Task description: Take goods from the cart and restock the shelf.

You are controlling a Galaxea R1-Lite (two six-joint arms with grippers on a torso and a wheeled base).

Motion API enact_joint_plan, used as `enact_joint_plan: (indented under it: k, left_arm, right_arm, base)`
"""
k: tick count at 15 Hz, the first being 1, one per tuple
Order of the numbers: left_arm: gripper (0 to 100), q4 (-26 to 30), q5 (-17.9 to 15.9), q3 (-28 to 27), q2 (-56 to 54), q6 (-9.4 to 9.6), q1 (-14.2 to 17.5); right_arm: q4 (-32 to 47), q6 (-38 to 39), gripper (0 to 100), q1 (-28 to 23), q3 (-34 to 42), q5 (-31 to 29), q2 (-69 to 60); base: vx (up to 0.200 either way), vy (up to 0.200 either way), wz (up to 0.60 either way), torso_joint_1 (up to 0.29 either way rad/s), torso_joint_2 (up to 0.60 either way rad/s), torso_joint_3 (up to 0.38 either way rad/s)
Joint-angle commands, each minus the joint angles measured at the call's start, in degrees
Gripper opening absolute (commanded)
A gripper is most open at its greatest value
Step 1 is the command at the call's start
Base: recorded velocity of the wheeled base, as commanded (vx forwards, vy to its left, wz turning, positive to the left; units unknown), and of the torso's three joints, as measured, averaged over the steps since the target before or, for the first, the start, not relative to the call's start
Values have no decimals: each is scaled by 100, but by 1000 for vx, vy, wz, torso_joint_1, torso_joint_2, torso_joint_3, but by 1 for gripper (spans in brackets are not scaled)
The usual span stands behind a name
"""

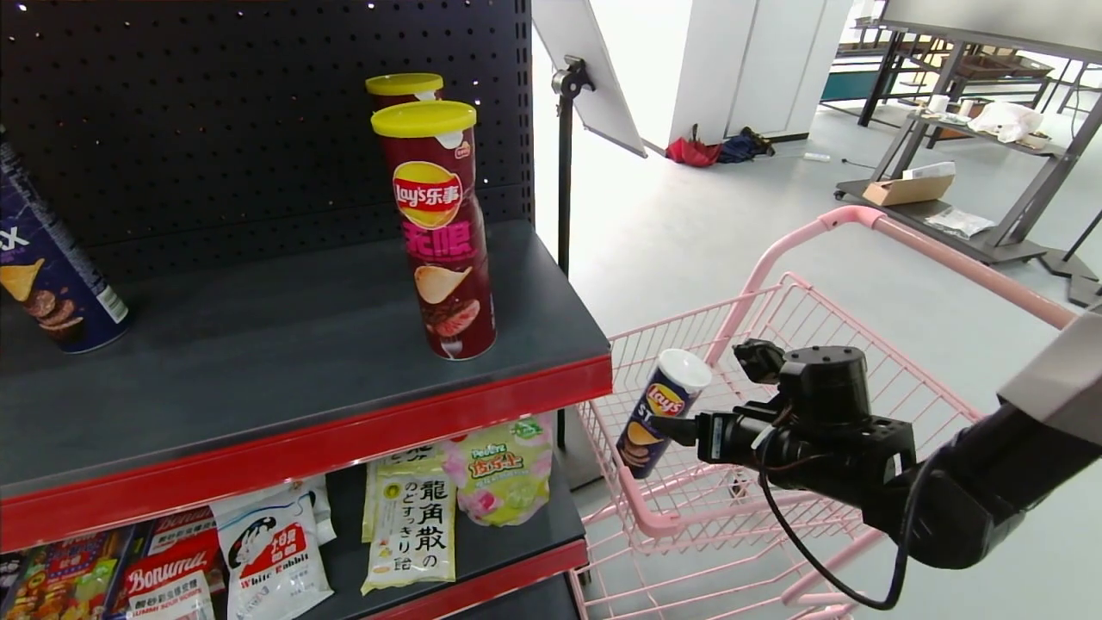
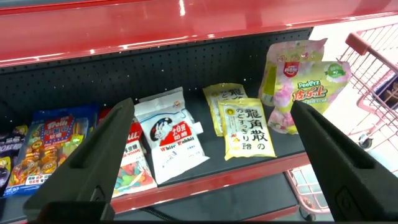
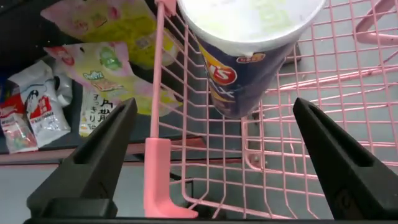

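Right tool point(image 3: 214, 104) hangs over the pink cart point(image 3: 158, 174) with its fingers spread wide and nothing clamped. The blue chip can point(image 1: 663, 413) sits in the gap between them, and no pad can be seen touching it. The can is tilted inside the basket, white lid up and nearer the tool, base farther off past the fingertips. It is in the basket corner closest to the shelf point(image 1: 301, 448). Whether the base rests on the wire floor or leans on the side I cannot tell.

Beyond the can from the tool, and higher, the upper shelf board carries a maroon chip can point(image 1: 443, 232) standing upright near its front edge. A second yellow-lidded can point(image 1: 405, 86) is just behind it, and another blue can point(image 1: 52, 284) leans at the far end.

Below that board, roughly level with the tool, lie snack bags: a green and pink pouch point(image 1: 504, 469), a yellow packet point(image 1: 413, 534) and a white bag point(image 1: 271, 551).

The left tool point(image 2: 211, 102) is spread just as wide and holds nothing, facing those bags.
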Motion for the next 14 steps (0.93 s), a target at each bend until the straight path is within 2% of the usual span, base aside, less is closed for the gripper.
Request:
enact_joint_plan:
  k: [1,8,13,14]
  left_arm:
    - [100,-1,1,0,-2,-2,-4]
    - [100,-1,1,0,-2,-2,-4]
    - [100,-1,1,0,-2,-2,-4]
    - [100,-1,1,0,-2,-2,5]
  right_arm:
    - [-11,32,100,-8,-264,-14,435]
    - [-11,5,100,9,-1618,-243,1384]
    - [-11,5,100,27,-1917,-454,1753]
    - [-20,5,0,36,-1960,-533,1823]
  base:
    - [0,0,0,0,0,0]
    - [0,0,0,0,0,0]
    - [0,0,0,0,0,0]
    - [0,0,0,0,0,0]
